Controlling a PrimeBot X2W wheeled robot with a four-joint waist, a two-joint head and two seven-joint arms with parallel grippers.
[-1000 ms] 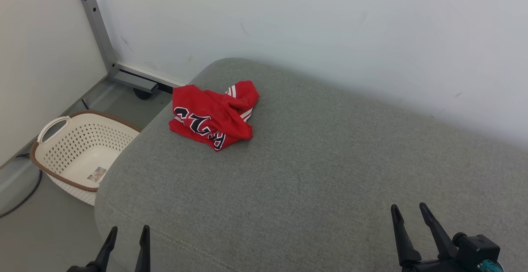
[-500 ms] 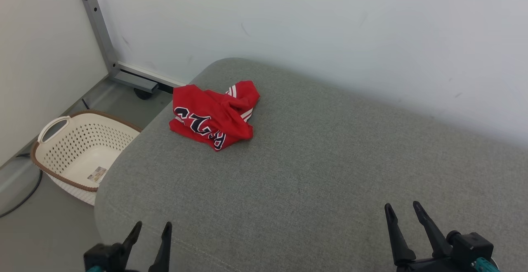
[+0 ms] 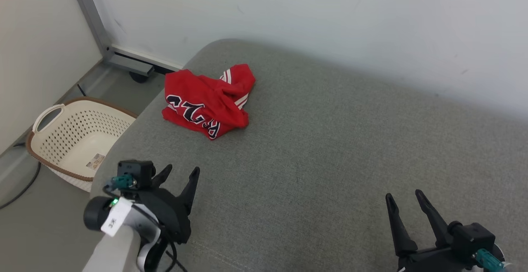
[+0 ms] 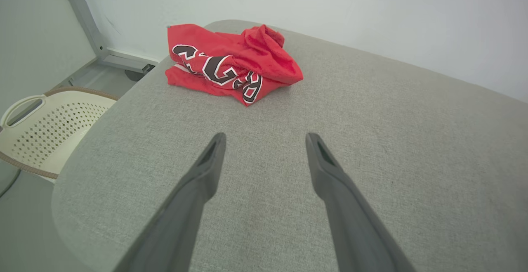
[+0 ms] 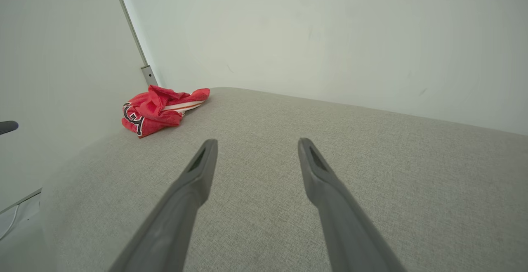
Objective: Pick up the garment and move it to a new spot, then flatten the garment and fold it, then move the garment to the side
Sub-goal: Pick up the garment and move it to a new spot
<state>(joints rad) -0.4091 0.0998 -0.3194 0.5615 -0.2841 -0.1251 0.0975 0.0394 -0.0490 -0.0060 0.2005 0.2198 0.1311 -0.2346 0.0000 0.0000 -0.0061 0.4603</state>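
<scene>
Garment (image 3: pixel 208 100), a crumpled red jersey with dark lettering and white stripes, lies bunched at the far left of the grey cushion (image 3: pixel 330 148), near its rounded corner. The left gripper (image 3: pixel 182 169) hangs over the near left part of the cushion, fingers spread and empty, pointing toward the red heap but well apart from it. The right gripper (image 3: pixel 403 194) is at the near right, likewise spread wide and holding nothing. On the floor left of the cushion stands a cream perforated basket (image 3: pixel 45 117) with a brown rim. A grey metal post (image 3: pixel 88 16) rises by the white wall (image 3: pixel 330 24).
</scene>
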